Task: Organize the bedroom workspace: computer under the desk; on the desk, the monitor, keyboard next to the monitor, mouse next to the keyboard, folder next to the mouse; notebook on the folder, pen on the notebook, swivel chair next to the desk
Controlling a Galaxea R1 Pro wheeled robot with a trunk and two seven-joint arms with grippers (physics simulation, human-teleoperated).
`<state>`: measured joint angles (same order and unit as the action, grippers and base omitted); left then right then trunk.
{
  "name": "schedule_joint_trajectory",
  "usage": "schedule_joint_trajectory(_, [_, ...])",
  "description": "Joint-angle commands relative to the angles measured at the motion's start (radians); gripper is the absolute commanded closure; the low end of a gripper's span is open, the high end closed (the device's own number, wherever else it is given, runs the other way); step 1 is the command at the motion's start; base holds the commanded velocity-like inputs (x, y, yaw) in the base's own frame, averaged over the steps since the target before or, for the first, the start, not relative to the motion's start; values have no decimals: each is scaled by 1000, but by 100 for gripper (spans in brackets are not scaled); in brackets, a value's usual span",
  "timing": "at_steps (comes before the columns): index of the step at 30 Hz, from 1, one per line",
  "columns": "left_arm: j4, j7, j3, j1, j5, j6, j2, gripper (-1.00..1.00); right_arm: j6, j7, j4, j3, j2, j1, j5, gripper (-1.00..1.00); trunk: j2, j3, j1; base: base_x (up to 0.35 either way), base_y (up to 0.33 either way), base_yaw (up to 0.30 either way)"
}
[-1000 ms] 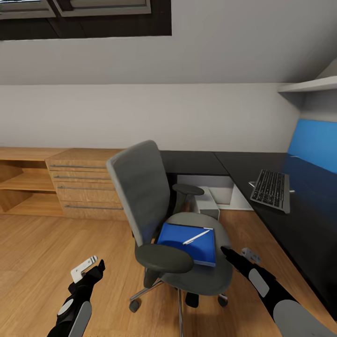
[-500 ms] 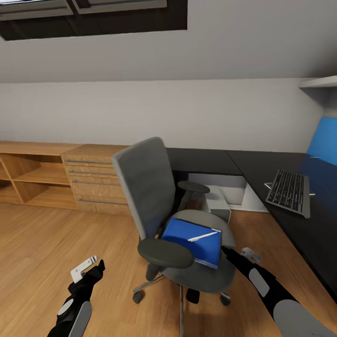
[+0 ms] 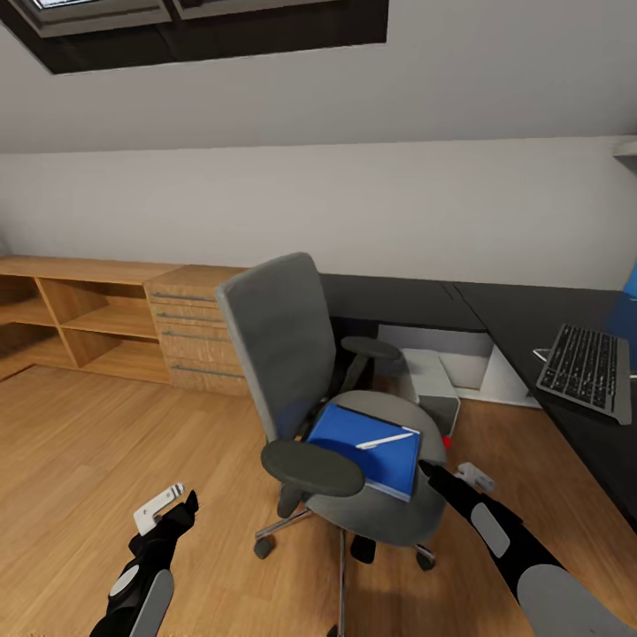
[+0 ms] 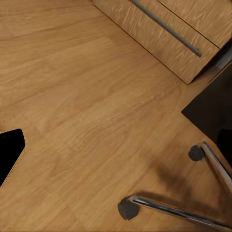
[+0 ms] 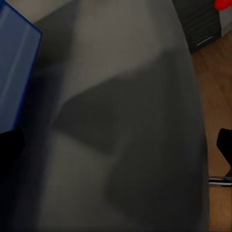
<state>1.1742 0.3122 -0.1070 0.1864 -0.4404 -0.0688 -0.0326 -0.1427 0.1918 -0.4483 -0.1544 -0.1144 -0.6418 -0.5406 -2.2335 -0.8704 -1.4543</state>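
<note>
Wooden floor (image 3: 80,460); swivel chair (image 3: 301,372) with folder (image 3: 367,447) fronts desk (image 3: 548,327); jaws' state unclear.

A bedroom under a sloping white ceiling (image 3: 495,80), where a dark-framed skylight window (image 3: 203,22) is set into the slope at the upper edge of the head view. Below it runs a plain pale-grey back wall (image 3: 495,212). Along that wall stands a low light-wood shelving unit with open compartments (image 3: 66,310), joined on one side by a light-wood chest of drawers with long silver bar handles (image 3: 190,332). Warm honey-coloured wooden plank flooring (image 3: 97,460) spreads across the room, lit evenly and softly; the left wrist view shows its grain close up (image 4: 77,96).
</note>
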Motion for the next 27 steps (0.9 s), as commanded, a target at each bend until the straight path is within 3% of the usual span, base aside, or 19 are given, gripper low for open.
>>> schedule_joint_trajectory(1, [1, 2, -1, 1, -6, -5, -1, -100, -8, 6, 26, 1, 1, 1, -9, -100, 0, -2, 0, 0, 0, 182])
schedule_joint_trajectory(14, [1, 2, -1, 1, -6, -5, -1, -100, -8, 7, 26, 1, -1, 1, -9, -100, 0, -7, 0, 0, 0, 69])
schedule_joint_trajectory(27, [-2, 2, 0, 1, -6, -6, -3, -100, -8, 6, 26, 0, -2, 1, -9, -100, 0, -7, 0, 0, 0, 254])
